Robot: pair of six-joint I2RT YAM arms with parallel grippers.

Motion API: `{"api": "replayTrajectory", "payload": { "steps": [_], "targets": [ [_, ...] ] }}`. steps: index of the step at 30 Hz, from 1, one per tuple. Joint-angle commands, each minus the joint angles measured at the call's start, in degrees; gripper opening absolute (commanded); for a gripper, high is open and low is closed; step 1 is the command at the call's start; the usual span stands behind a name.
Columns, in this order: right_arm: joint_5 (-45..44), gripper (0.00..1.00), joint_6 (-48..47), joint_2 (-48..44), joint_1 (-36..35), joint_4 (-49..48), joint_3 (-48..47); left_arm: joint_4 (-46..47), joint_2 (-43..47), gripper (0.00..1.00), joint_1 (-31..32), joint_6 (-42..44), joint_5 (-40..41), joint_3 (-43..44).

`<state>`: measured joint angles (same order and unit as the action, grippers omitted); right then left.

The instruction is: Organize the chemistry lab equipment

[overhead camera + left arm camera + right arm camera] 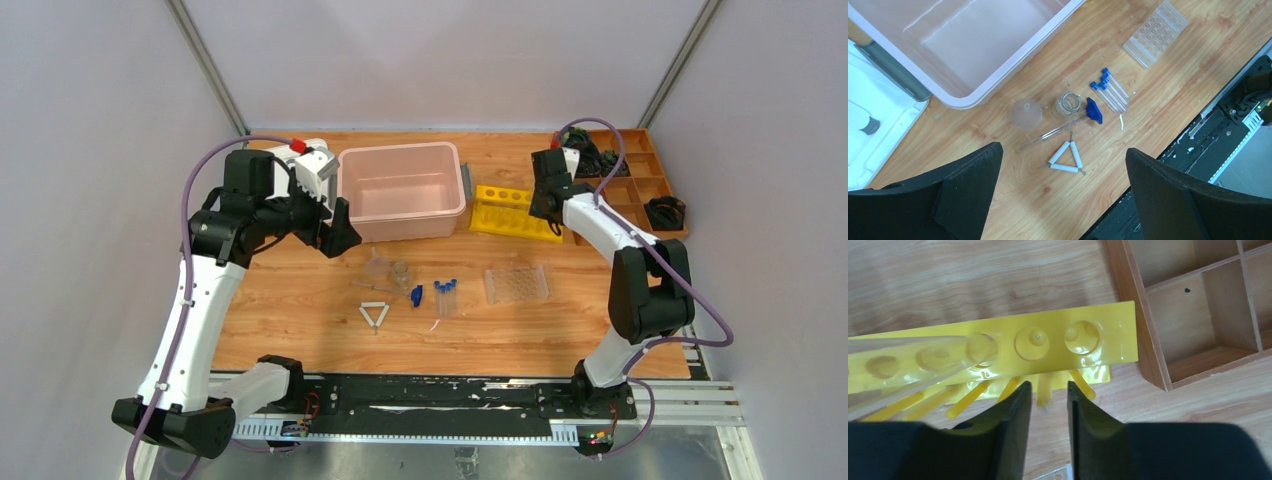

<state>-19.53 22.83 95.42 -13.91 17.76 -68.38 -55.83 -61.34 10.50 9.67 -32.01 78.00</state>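
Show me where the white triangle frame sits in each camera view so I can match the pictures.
Top external: the white triangle frame lies on the wooden table, just left of centre.
Left wrist: centre of the picture, just below the middle.
Right wrist: not in it.
Shared landmark: the clear tubes with blue caps, right of the triangle in both views that show it.

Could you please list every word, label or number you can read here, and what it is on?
None can be read. The yellow rack, pink bin and blue-capped tubes show no print; small marks on the base rail are too blurred to tell.
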Motion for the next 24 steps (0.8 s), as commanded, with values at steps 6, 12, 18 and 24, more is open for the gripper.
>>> {"api": "replayTrajectory", "payload": {
  "steps": [6, 12, 18, 24],
  "targets": [
    [-0.2, 0.59, 2.2, -5.5, -2.1, 8.0, -4.9, 0.9, 1.2, 1.00, -0.9, 0.1, -0.9, -0.1],
    [-0.1, 0.54, 3.9, -11.3, -13.4, 11.0, -3.3, 0.9, 1.8, 1.00, -1.0, -0.5, -0.9, -1.0],
    [6.4, 0.46, 11.5, -10.4, -27.6, 11.1, 2.4, 0.8, 2.6, 1.00, -1.1, -0.6, -0.2, -3.0],
    [6.5, 0.38, 15.6, -4.0, -34.3, 9.6, 4.3, 0.7, 3.1, 1.00, -1.2, -0.7, 0.8, -3.4]
  ]
}}
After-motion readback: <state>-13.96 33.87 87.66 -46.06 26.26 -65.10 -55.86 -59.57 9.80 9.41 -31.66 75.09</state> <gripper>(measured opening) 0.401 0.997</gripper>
